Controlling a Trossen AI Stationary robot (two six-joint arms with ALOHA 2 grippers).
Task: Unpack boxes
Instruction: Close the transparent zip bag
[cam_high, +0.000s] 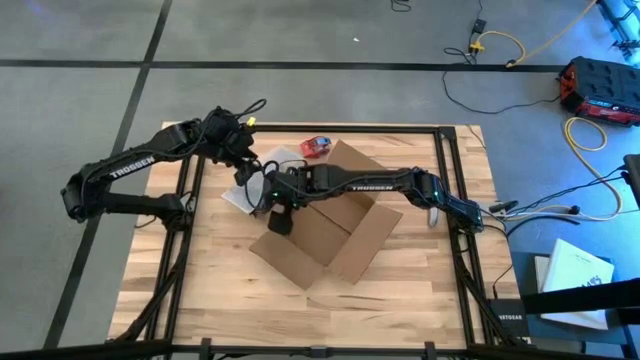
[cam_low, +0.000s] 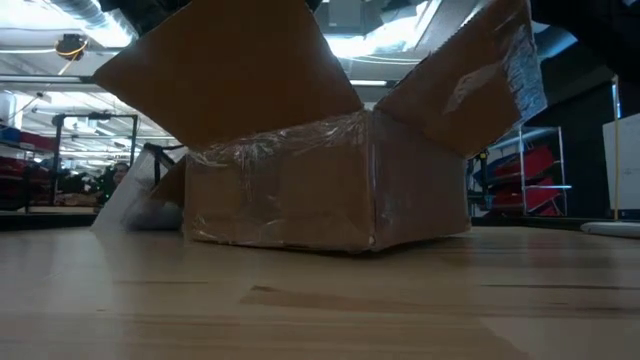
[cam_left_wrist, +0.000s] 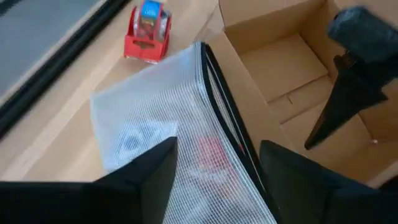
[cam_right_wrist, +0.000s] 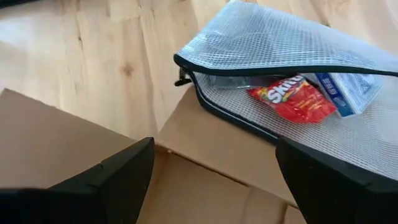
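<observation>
Pale wooden planks made up the surface (cam_high: 200, 290), framed by a dark rail over a grey floor. Above it, the left pincer (cam_left_wrist: 217, 177) hovered with its 2 fingers apart and nothing between them, directly over a clear mesh zip bag (cam_left_wrist: 161, 124). That bag lay against the box's outer wall, its dark zipper edge draped onto one flap. The right pincer (cam_right_wrist: 211, 177) hung over the opened box (cam_high: 325, 225), fingers (cam_right_wrist: 118, 171) spread wide and gripping nothing, pointed toward the bag's open mouth, where a red candy packet (cam_right_wrist: 292, 96) and a blue-and-white item showed through the mesh. Sitting near the middle of the surface, the shallow brown cardboard box had all flaps folded outward and shiny tape along its sides. Beyond the bag, near the far rail, stood a small red-and-blue object (cam_high: 316, 147).
</observation>
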